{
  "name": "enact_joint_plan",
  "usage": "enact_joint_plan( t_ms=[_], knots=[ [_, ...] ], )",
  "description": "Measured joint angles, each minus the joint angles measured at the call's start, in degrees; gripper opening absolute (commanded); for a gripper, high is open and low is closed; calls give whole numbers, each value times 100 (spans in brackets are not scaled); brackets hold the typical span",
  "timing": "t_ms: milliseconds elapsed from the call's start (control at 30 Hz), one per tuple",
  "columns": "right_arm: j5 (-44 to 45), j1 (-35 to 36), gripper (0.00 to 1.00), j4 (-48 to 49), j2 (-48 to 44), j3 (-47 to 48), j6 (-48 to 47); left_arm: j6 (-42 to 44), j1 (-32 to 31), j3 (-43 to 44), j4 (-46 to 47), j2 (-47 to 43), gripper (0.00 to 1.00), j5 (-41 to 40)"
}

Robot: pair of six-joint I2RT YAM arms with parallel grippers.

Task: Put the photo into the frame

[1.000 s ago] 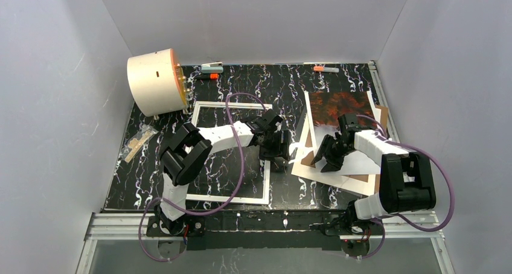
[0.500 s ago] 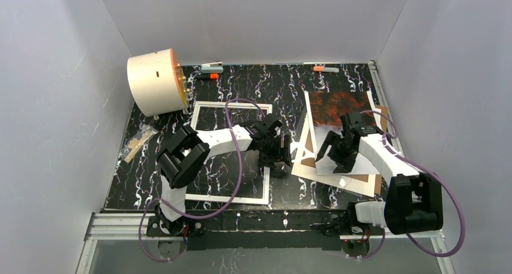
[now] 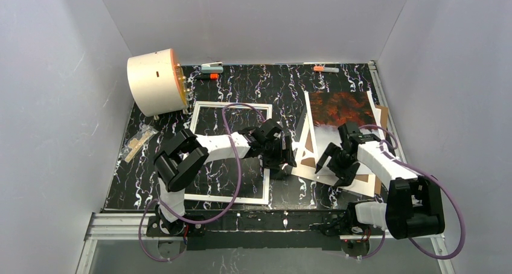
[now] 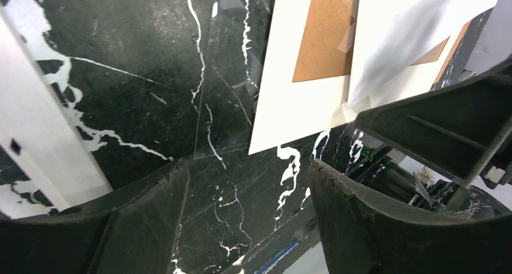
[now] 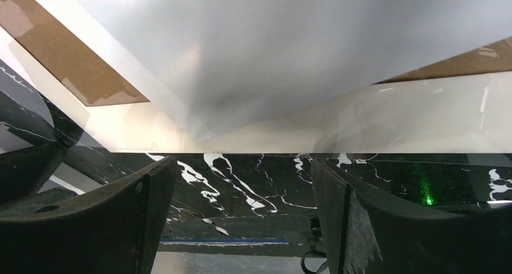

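The photo (image 3: 339,110) lies at the right on top of a stack, its red-orange half far and its pale half near. Under it are a brown board (image 3: 309,160) and a white mat (image 3: 303,168). The white frame (image 3: 232,107) lies flat at the left centre, with the black table showing through it. My left gripper (image 3: 285,162) hangs open over the frame's right edge, just left of the stack. Its wrist view shows the mat (image 4: 302,75) ahead of the empty gripper (image 4: 247,213). My right gripper (image 3: 336,165) stands open over the stack's near edge, and the photo's pale half (image 5: 290,50) fills its view.
A cream cylinder with an orange face (image 3: 156,81) lies at the back left. Two orange-tipped clips (image 3: 211,69) (image 3: 325,69) rest along the back edge. A small clear bag (image 3: 137,142) sits at the left. A clear sheet (image 4: 229,75) lies beside the mat. White walls close in three sides.
My right gripper has drawn back toward the stack's near edge and opened wider. My left gripper has shifted right, closer to the stack.
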Motion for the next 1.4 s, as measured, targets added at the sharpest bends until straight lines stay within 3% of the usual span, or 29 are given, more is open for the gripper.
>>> enact_joint_plan(
  t_ms=[400, 867, 1167, 1400],
  knots=[
    [-197, 0, 87, 164, 435, -24, 116, -129, -59, -199, 588, 4, 72, 17],
    [-680, -7, 85, 142, 544, -131, 289, -455, 42, -739, 1683, -24, 72, 605],
    [-813, 66, 79, 354, 398, -136, 197, -396, 37, -949, 1440, -352, 73, 131],
    [-597, 544, 76, 754, 350, 186, 129, -275, 37, -973, 1246, -470, 71, -142]
  ],
)
